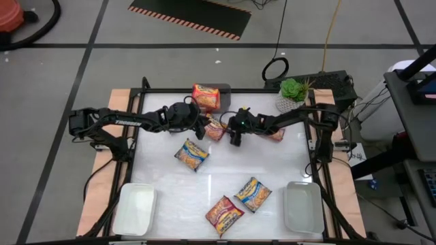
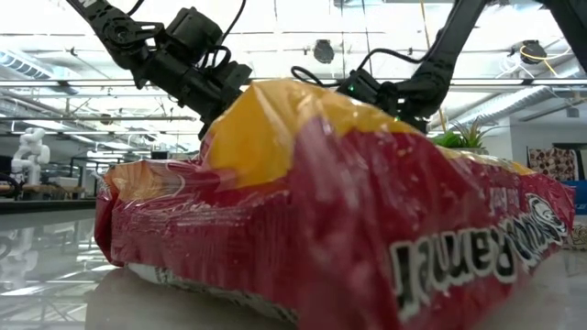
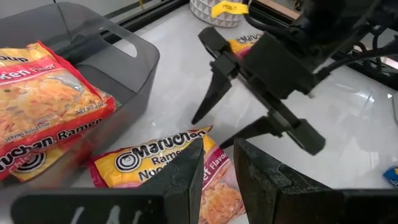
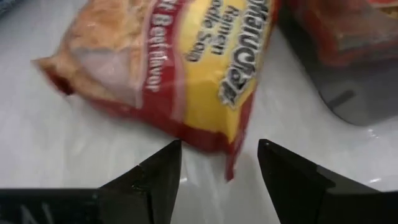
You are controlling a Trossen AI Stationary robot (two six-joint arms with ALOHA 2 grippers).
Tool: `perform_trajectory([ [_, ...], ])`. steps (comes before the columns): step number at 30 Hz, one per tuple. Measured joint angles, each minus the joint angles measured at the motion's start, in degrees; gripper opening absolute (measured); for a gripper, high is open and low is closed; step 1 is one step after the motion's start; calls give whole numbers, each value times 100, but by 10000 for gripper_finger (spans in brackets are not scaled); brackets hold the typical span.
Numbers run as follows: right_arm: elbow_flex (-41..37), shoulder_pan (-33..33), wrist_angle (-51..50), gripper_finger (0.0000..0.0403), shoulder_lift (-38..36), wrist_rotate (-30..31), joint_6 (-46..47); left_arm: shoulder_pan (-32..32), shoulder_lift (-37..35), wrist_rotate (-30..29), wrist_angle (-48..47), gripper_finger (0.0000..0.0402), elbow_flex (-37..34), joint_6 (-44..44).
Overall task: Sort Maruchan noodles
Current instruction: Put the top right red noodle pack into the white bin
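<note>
Item: red beef-flavour packet [image 1: 214, 128], lying flat on the white table [image 1: 272, 170] near its far edge, between the two grippers and just in front of the grey bin [image 1: 216, 88]. The left wrist view shows it beneath the left gripper [image 3: 217, 171], whose fingers stand close together just over its edge; whether they pinch the wrapper cannot be told. The right wrist view shows the same packet just ahead of the right gripper [image 4: 219, 163], its fingers spread wide and holding nothing.

Further packets: at least two packets in the grey bin, an orange-red one on top; one red packet [image 1: 275, 134] beside the right arm, partly hidden by it; one blue-and-yellow packet [image 1: 191, 154] on the table's middle left; one blue-and-yellow packet [image 1: 253, 194] and one red packet [image 1: 224, 212] side by side near the front edge.

Surroundings: white tray [image 1: 133, 209] at the front left corner, white tray [image 1: 304, 207] at the front right corner, both well apart from the grippers. A potted plant [image 1: 293, 93] at the far right corner, near the right arm's base.

Obstruction: in the low view a red packet [image 2: 348, 211] sits right before the camera and fills most of the picture; the two arms, the plant and the ceiling show above it.
</note>
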Motion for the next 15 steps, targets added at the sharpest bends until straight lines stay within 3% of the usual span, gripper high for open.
perform_trajectory([
  [5,0,-54,268,158,156,-48,102,-11,0,0,-4,92,0,0],
  [12,4,-170,233,30,146,-487,102,-13,0,0,-37,92,0,85],
  [15,3,-183,309,8,139,-435,81,-13,0,0,-90,92,0,176],
])
